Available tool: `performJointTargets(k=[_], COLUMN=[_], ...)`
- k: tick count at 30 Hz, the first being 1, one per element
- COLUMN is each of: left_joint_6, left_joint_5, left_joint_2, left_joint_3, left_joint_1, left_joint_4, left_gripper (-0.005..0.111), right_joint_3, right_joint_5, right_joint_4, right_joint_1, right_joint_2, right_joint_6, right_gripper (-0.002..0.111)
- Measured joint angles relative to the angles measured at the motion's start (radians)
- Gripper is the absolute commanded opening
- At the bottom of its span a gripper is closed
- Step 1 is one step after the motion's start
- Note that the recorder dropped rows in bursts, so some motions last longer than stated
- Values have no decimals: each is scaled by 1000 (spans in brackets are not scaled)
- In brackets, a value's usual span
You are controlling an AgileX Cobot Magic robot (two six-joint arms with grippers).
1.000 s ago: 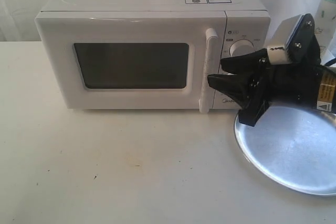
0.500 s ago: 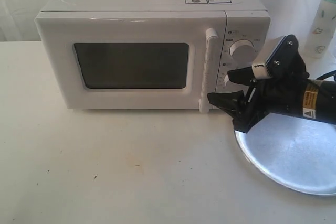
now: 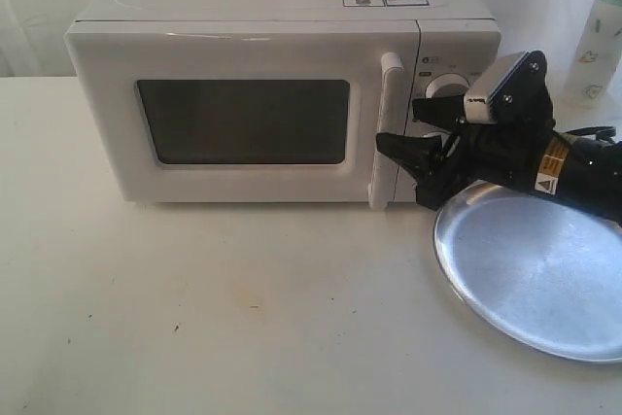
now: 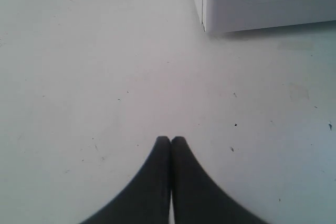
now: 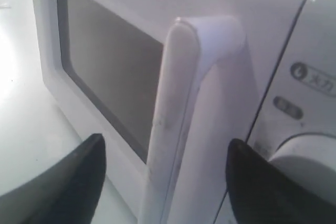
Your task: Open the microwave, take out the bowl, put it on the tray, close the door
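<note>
The white microwave stands at the back of the table with its door closed. My right gripper is open, level with the vertical bar handle. In the right wrist view the handle stands between the two black fingers, with a gap on each side. The silver tray lies on the table to the right, under the right arm, with nothing on it. The bowl is hidden. My left gripper is shut on nothing above bare table and does not show in the exterior view.
A pale bottle stands at the back right, beside the microwave. A lower corner of the microwave shows in the left wrist view. A white knob sits just right of the handle. The white table spreads in front.
My right gripper has moved left from over the tray's rim toward the microwave, and its open fingers now straddle the door handle. The left gripper view has no earlier frame.
</note>
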Motion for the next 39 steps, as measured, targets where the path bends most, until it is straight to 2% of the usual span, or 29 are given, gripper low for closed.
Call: performJointTargets(k=[4,9,11,13,17,39], left_joint_6=[0,0,0,0,0,0], left_joint_5=[0,0,0,0,0,0], left_joint_2=[0,0,0,0,0,0], left_joint_3=[0,0,0,0,0,0], left_joint_1=[0,0,0,0,0,0], left_joint_4=[0,0,0,0,0,0], left_gripper=[0,0,0,0,0,0], right_joint_3=[-25,-60,-74,-83,-95,-99], right_joint_5=[-21,-2,34,56,69,36], right_joint_4=[10,51,67,69,102,41], right_joint_1=[14,55,74,89,104,106], right_joint_2=[0,12,18,24,31,34], right_joint_6=[-2,2,8,8,1,-20], right_gripper=[48,48,43,32,0,0])
